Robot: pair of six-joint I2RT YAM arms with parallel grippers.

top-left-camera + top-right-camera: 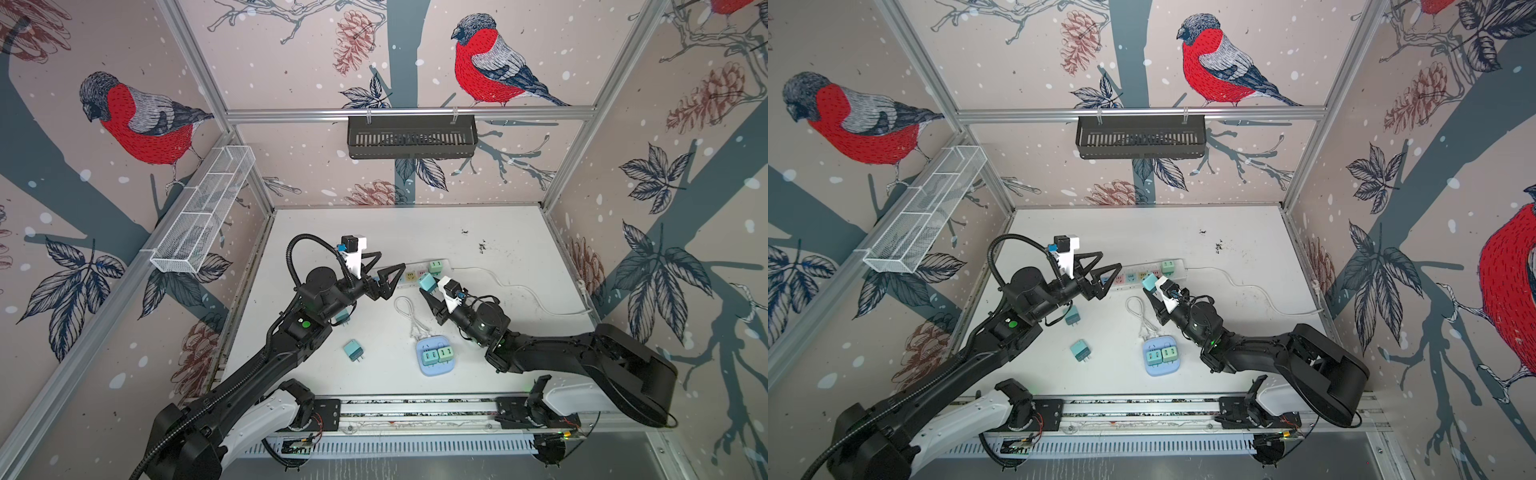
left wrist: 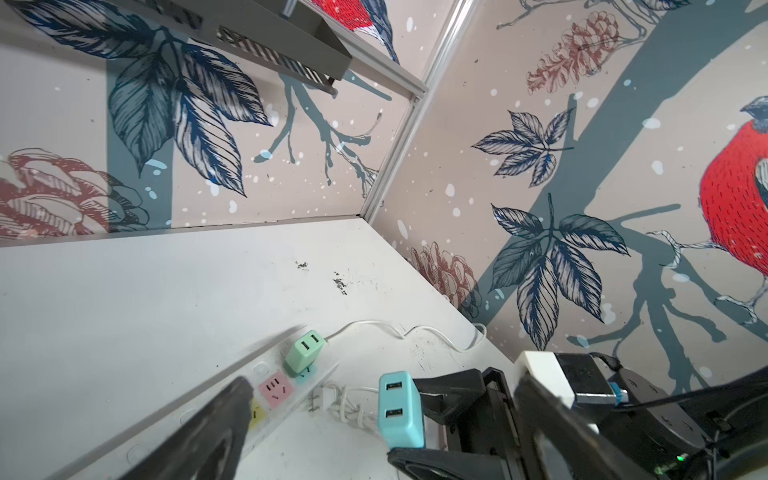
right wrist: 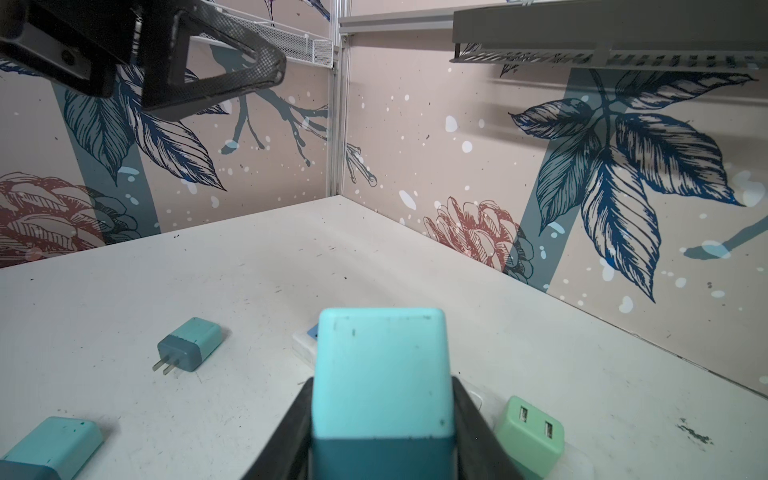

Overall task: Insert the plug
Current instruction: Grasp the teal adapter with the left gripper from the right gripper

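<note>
Plug: teal, pinched by the right gripper at frame centre, just beside the white power strip.
Left gripper: jaws spread wide, over the strip's left end.

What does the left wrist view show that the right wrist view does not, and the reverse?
Only the left wrist view: the power strip's pink socket, its white cord, and the USB ports of the teal charger. Only the right wrist view: two loose chargers on the table, one with prongs showing, one at the frame's edge. Both: the teal charger clamped in the right gripper, and the mint-green charger standing on the strip.
</note>
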